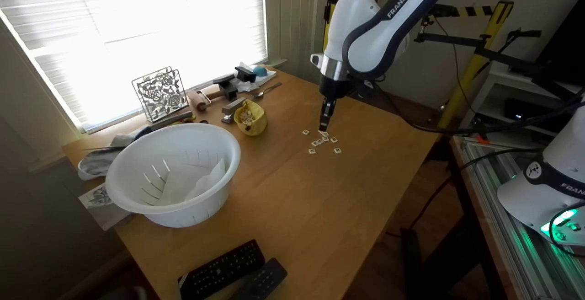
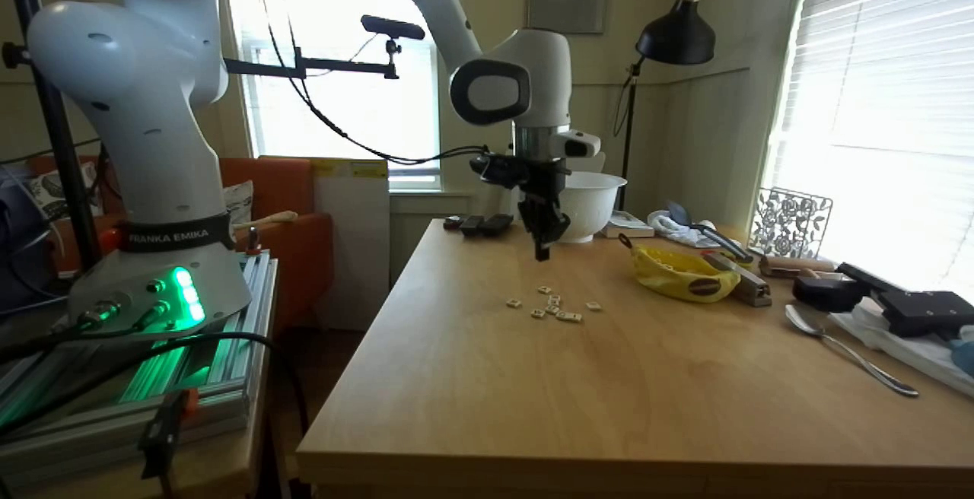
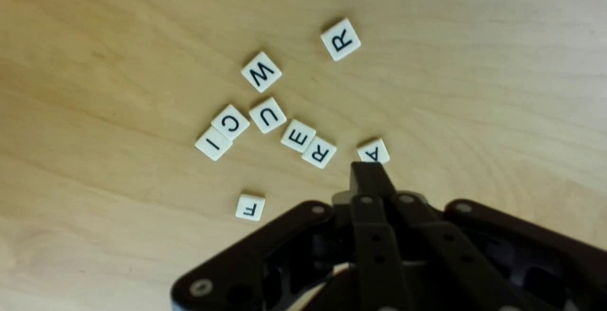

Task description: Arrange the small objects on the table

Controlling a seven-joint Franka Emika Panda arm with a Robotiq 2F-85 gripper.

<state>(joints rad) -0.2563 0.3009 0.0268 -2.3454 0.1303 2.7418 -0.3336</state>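
Presently my claw is closed, nothing visible in its grip, the A tile just beyond its tips on the smooth wooden table. I judge I am lining up on it; the next move likely calls for lowering to nudge it sideways. Flat, square and cream, it matches eight letter tiles spread left and far. Well apart stands a slotted white plastic bowl.

Wooden tabletop lies open between letter tiles and white colander, yellow pouch an obstacle at that lane's edge; among tiles, passable gap between F tile and I tile, but I tile abuts C tile and E tile abuts an R tile, both joins blocked.
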